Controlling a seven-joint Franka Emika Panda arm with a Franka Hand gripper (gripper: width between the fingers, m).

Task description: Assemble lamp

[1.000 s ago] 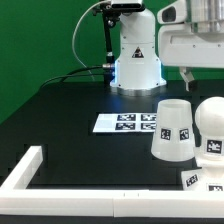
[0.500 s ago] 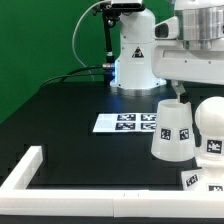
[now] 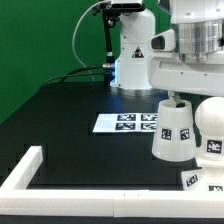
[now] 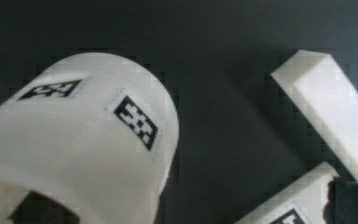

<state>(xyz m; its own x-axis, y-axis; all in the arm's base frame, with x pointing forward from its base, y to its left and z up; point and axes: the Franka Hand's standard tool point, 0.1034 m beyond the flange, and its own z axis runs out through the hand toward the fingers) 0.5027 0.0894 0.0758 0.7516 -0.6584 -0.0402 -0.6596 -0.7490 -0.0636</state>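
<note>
Directly under the pincer (image 3: 178, 97) sits the shade (image 3: 172, 130), upright on the table (image 3: 70, 110); jaws wide open, holding nothing, lined up for a top grab.

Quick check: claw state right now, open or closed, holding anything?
Claw: open, holding nothing; one finger reaches into the open top of the lamp shade.

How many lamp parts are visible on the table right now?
3: the shade under the gripper, the bulb beside it on the exterior view's right, and the base at the frame's corner, partly cropped. Others may be hidden.
</note>
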